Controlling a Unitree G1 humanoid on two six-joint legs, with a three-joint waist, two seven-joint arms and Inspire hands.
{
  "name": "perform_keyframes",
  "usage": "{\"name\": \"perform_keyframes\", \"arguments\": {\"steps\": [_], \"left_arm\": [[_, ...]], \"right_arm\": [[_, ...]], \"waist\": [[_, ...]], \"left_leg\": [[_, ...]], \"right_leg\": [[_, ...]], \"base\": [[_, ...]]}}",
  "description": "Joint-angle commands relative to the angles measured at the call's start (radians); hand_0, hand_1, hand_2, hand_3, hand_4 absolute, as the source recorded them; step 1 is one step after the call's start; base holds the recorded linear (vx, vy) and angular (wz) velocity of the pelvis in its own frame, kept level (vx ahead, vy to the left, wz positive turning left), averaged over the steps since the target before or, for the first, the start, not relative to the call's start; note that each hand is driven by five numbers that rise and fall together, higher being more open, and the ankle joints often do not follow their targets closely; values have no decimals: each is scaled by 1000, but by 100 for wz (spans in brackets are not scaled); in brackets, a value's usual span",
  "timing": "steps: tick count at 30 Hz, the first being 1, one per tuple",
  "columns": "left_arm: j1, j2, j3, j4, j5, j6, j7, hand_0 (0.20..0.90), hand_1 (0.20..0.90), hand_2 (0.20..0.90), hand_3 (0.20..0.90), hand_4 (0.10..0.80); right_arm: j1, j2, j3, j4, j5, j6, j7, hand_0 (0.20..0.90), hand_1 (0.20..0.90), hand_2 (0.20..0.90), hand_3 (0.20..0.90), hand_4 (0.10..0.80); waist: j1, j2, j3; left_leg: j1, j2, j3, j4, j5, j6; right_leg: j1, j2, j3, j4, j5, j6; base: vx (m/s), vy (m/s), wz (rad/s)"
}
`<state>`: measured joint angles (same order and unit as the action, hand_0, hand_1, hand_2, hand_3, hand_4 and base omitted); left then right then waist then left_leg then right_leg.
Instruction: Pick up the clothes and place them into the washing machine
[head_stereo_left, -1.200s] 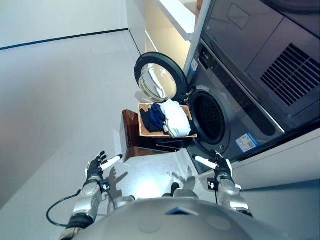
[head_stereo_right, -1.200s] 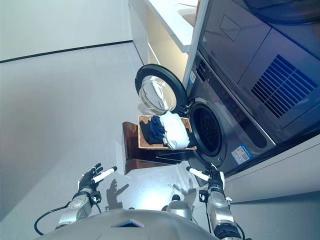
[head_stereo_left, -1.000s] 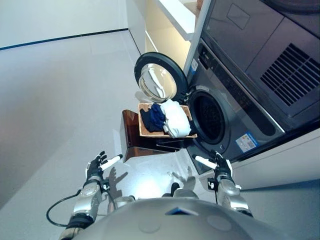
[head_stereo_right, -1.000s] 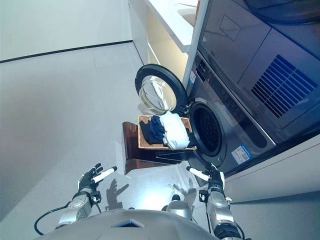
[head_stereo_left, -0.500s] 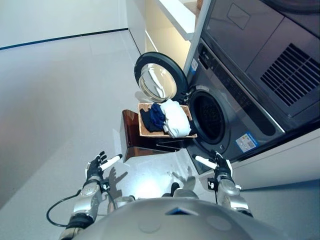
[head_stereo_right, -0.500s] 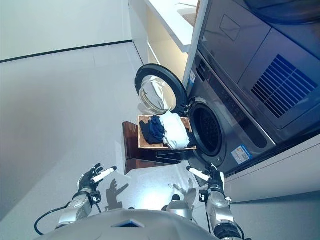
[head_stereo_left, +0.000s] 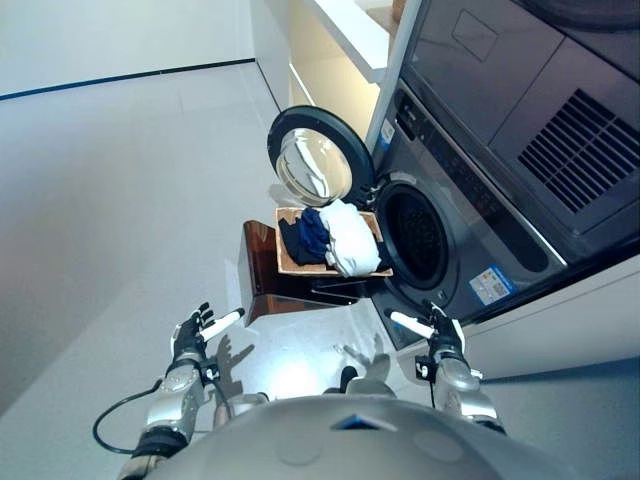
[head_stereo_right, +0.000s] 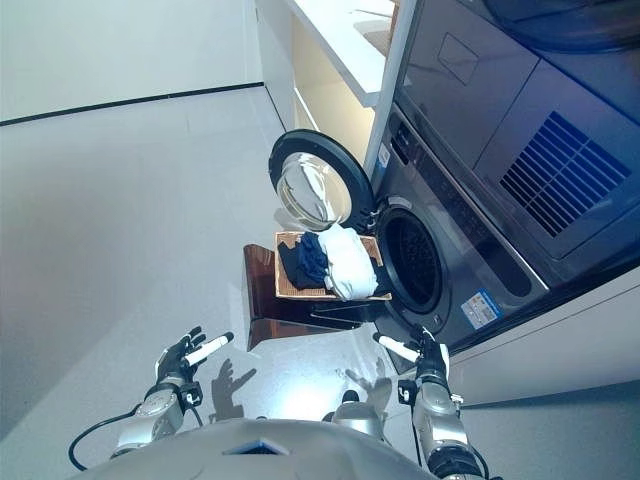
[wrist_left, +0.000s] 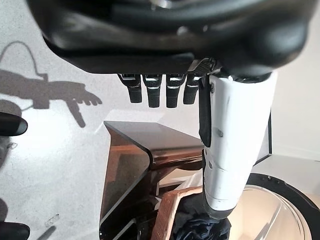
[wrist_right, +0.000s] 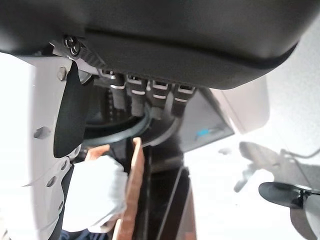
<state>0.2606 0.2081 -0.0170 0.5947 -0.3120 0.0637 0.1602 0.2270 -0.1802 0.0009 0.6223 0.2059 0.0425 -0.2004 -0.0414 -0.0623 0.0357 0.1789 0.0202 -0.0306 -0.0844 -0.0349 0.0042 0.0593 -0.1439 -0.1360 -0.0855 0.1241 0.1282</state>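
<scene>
My left hand (head_stereo_left: 193, 331) shows its fingers (wrist_left: 158, 92) apart and relaxed, thumb extended, holding nothing. My right hand (head_stereo_left: 437, 338) is the same: fingers (wrist_right: 150, 97) loose, thumb out, empty. Both hands hang low at my sides, well apart from the work, which I judge to be a ready posture ahead of the approach.

The clothes (head_stereo_left: 333, 236), a dark blue piece beside a white one, lie heaped in a shallow tray (head_stereo_left: 288, 262). The tray rests on a dark wooden stand (head_stereo_left: 257, 270) set just beside the washer (head_stereo_left: 470, 210), its far edge near the drum opening (head_stereo_left: 414, 238). I judge this placement deliberate: it raises the load close to the level of the opening and keeps the transfer short.

The door (head_stereo_left: 318, 158) is swung fully open, standing behind the tray and clear of the path between clothes and drum.

Nothing is yet grasped; the task stands at its start. In my judgement the next step is to close the distance and reach for the heap, probably the white piece nearest the opening.
</scene>
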Motion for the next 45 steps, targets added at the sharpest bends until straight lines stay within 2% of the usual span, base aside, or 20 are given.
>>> {"name": "perform_keyframes", "arguments": {"steps": [1, 6, 9, 10, 11, 13, 14, 19, 24, 25, 26, 28, 29, 33, 38, 41, 45], "left_arm": [[-60, 29, 24, -75, -11, -67, 2, 900, 900, 900, 900, 800], [-70, 33, 25, -81, -21, -65, 3, 900, 900, 900, 900, 800], [-79, 36, 25, -85, -27, -67, 7, 900, 900, 900, 900, 800], [-82, 38, 27, -93, -31, -67, 8, 900, 900, 900, 900, 800], [-82, 38, 27, -93, -31, -66, 8, 900, 900, 900, 900, 800], [-77, 41, 30, -99, -25, -63, 5, 900, 900, 900, 900, 800], [-76, 43, 32, -100, -17, -59, 2, 900, 900, 900, 900, 800], [-68, 55, 41, -101, -8, -53, -4, 900, 900, 900, 900, 800], [-64, 52, 51, -100, -15, -55, -2, 900, 900, 900, 900, 800], [-66, 52, 51, -97, -16, -56, 1, 900, 900, 900, 900, 800], [-66, 52, 51, -97, -16, -56, 1, 900, 900, 900, 900, 800], [-63, 49, 56, -101, -20, -56, 4, 900, 900, 900, 900, 800], [-59, 49, 58, -107, -20, -56, 5, 900, 900, 900, 900, 800], [-59, 44, 58, -98, -19, -56, 8, 900, 900, 900, 900, 800], [-68, 34, 53, -66, -45, -60, 27, 900, 900, 900, 900, 800], [-70, 29, 41, -69, -55, -63, 31, 900, 900, 900, 900, 800], [-109, 26, 14, -40, -80, -74, 41, 900, 900, 900, 900, 800]], "right_arm": [[-74, -43, -16, -64, 10, -62, -22, 900, 900, 900, 900, 800], [-78, -44, -34, -63, 21, -60, -24, 900, 900, 900, 900, 800], [-83, -44, -46, -59, 41, -60, -25, 900, 900, 900, 900, 800], [-82, -47, -50, -61, 45, -60, -22, 900, 900, 900, 900, 800], [-82, -47, -50, -61, 45, -60, -22, 900, 900, 900, 900, 800], [-69, -47, -55, -68, 46, -57, -17, 900, 900, 900, 900, 800], [-58, -43, -57, -64, 45, -56, -15, 900, 900, 900, 900, 800], [-41, -39, -52, -59, 44, -53, -9, 900, 900, 900, 900, 800], [-36, -39, -58, -58, 43, -47, -5, 900, 900, 900, 900, 800], [-41, -38, -58, -57, 47, -49, -7, 900, 900, 900, 900, 800], [-41, -39, -58, -57, 47, -49, -7, 900, 900, 900, 900, 800], [-47, -36, -54, -57, 51, -50, -12, 900, 900, 900, 900, 800], [-46, -35, -52, -63, 49, -51, -11, 900, 900, 900, 900, 800], [-43, -35, -49, -73, 50, -51, -11, 900, 900, 900, 900, 800], [-54, -37, -38, -90, 52, -54, -20, 900, 900, 900, 900, 800], [-46, -42, -36, -96, 52, -56, -20, 900, 900, 900, 900, 800], [-60, -61, -48, -70, 61, -66, -38, 900, 900, 900, 900, 800]], "waist": [[3, 8, 21], [-1, 14, 40], [-3, 15, 53], [-4, 18, 61], [-4, 18, 61], [-10, 26, 69], [-14, 30, 79], [-25, 37, 108], [-39, 36, 117], [-49, 28, 119], [-49, 29, 120], [-58, 16, 125], [-60, 12, 127], [-63, 3, 126], [-67, 0, 125], [-70, 5, 115], [-85, 20, 93]], "left_leg": [[-49, -36, 29, -3, -20, -12], [-51, -58, 26, 11, -30, 15], [-68, -83, 23, 75, -62, 34], [-75, -100, 22, 106, -77, 45], [-77, -101, 22, 108, -78, 45], [-67, -115, 23, 115, -86, 57], [-54, -124, 23, 113, -90, 66], [-29, -133, 19, 116, -99, 76], [-10, -132, 24, 110, -118, 67], [-1, -135, 23, 105, -125, 59], [0, -135, 23, 105, -125, 58], [18, -139, 23, 97, -136, 50], [21, -138, 24, 97, -139, 48], [30, -136, 21, 93, -149, 41], [34, -110, 6, 91, -164, 23], [58, -83, -10, 83, -181, 8], [76, -23, -40, 85, -175, -25]], "right_leg": [[-7, 10, -5, 49, -70, 18], [-46, -16, 15, 145, -97, 20], [-55, -40, 19, 196, -107, 24], [-66, -57, 19, 239, -107, 24], [-68, -58, 20, 242, -108, 24], [-94, -77, 30, 321, -91, 18], [-130, -91, 33, 402, -59, 5], [-188, -104, 38, 516, -25, -19], [-229, -99, 18, 406, -1, 4], [-242, -95, 21, 305, 33, 26], [-241, -94, 21, 304, 34, 26], [-261, -83, 35, 188, 106, 59], [-268, -79, 40, 174, 122, 65], [-266, -71, 37, 140, 144, 75], [-320, -58, 68, 135, 172, 84], [-320, -36, 79, 153, 110, 67], [-310, -4, 53, 195, 34, 48]], "base": [[-10, 61, -5], [-3, 93, -5], [21, 146, 2], [21, 150, 1], [25, 170, 3], [29, 200, 6], [20, 192, 2], [15, 132, -4], [74, 0, -5], [66, -32, -7], [105, -56, -6], [115, -59, -1], [121, -61, 7], [88, -69, 15], [133, -133, 9], [178, -147, 3], [183, -171, 33]]}}
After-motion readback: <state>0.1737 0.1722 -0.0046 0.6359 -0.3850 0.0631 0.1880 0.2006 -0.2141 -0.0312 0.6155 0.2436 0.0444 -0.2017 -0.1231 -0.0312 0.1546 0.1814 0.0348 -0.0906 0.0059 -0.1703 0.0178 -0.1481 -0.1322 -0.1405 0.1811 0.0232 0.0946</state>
